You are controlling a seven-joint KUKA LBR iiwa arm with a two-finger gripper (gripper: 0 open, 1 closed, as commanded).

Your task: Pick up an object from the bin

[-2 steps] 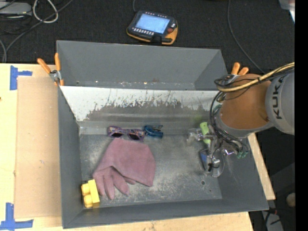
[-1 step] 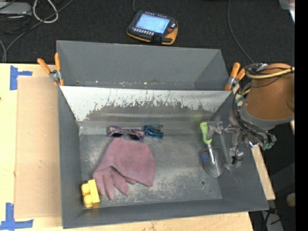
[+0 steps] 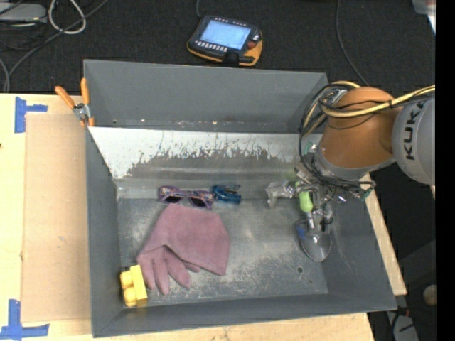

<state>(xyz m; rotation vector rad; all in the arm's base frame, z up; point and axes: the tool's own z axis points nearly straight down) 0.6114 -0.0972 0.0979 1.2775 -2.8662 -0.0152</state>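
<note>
- the gripper [image 3: 321, 224] hangs low over the right part of the bin [image 3: 213, 112], under the arm's orange cover [image 3: 355, 137], which comes in from the right
- a grey oval thing [image 3: 316, 248] lies flat on the floor right below the gripper's tip, near the right wall
- the thing's far end, which has a bit of blue on it, sits right at the tip, and the rest of it runs toward the near wall
- i cannot tell whether the tip touches the thing or stops just above it
- i cannot tell whether the gripper is spread or pressed together, as its dark tip blends with the parts round the wrist
- a small green thing [image 3: 306, 202] sits just beside the gripper, on its left
- a silver metal piece [image 3: 281, 191] lies left of the green thing
- a blue clip [image 3: 227, 194] and purple sunglasses [image 3: 186, 196] lie side by side at the foot of the back wall, well apart from the gripper
- a pink glove [image 3: 188, 247] lies flat in the left half
- a yellow block [image 3: 133, 286] sits just beside the glove's fingertips, in the near left corner
</note>
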